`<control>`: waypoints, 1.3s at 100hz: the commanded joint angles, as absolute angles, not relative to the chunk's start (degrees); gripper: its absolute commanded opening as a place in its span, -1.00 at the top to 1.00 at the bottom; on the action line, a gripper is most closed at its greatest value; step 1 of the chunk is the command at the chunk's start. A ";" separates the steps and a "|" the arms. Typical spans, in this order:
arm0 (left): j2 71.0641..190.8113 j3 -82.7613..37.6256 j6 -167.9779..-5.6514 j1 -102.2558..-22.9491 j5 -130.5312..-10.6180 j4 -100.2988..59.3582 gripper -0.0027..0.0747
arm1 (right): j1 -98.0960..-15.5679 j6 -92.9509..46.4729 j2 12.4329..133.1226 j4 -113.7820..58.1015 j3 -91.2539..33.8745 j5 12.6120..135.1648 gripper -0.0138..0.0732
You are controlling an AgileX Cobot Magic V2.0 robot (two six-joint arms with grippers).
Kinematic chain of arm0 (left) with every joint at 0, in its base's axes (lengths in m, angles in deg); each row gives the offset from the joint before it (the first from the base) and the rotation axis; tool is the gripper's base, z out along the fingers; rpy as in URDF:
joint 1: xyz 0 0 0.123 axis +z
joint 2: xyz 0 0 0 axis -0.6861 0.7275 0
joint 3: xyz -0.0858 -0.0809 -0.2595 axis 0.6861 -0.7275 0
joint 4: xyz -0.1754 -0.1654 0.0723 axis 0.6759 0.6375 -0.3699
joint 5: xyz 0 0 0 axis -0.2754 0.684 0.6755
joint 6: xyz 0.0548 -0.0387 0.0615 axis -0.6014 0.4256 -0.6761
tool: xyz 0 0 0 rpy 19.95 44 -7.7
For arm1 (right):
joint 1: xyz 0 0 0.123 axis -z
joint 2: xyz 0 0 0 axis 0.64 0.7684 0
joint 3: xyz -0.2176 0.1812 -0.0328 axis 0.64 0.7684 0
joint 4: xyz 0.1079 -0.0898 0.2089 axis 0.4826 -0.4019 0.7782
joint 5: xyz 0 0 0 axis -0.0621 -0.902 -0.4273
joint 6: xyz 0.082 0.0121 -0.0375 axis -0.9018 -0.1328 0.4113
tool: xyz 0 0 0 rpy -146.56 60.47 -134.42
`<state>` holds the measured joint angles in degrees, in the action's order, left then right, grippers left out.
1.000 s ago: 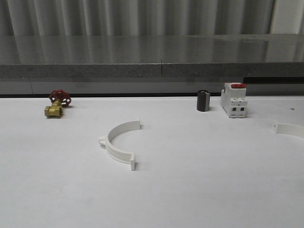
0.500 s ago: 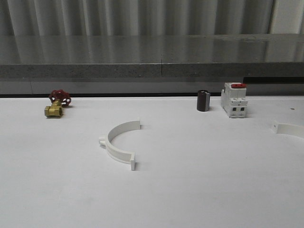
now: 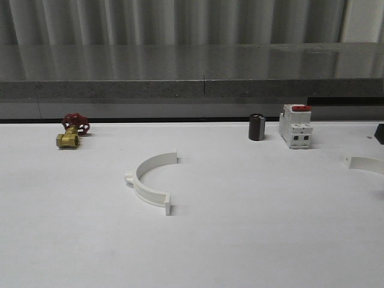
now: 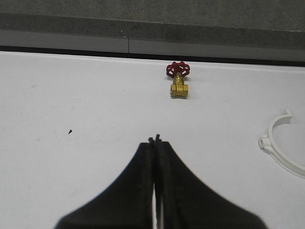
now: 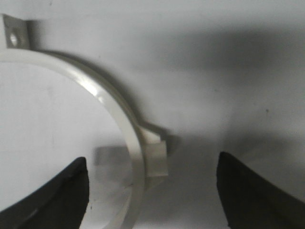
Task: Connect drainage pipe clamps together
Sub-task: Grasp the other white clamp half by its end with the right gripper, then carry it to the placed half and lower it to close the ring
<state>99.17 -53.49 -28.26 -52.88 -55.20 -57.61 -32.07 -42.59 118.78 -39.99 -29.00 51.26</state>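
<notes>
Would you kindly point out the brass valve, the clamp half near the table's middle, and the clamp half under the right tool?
brass valve [image 3: 67,140]: front view, on its brass body.
middle clamp half [image 3: 146,185]: front view, on its curved band.
right clamp half [image 5: 112,102]: right wrist view, on its curved band.

Both clamp halves [image 3: 151,180] [image 3: 365,163] are plain white, on a white table [image 3: 240,240]. Left of the nearer half sits a brass-yellow valve [image 3: 72,133] with a red handwheel. To its right stand a dark cylinder [image 3: 257,127] and a white breaker [image 3: 295,127] with a red top, while the left gripper [image 4: 155,141] is black.
</notes>
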 commanded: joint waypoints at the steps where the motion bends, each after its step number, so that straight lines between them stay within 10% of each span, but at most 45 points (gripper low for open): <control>1: 99.52 -51.90 -28.22 -52.68 -59.12 -57.50 0.98 | -31.73 -41.85 117.32 -39.58 -30.65 53.55 -0.58; 46: 99.52 -51.90 -28.22 -52.68 -59.12 -57.50 0.98 | -31.73 -41.85 117.89 -39.33 -30.65 53.23 0.60; 130: 99.52 -51.90 -28.22 -52.68 -59.12 -57.50 0.98 | -60.40 -72.57 116.12 -43.36 -40.06 49.81 0.65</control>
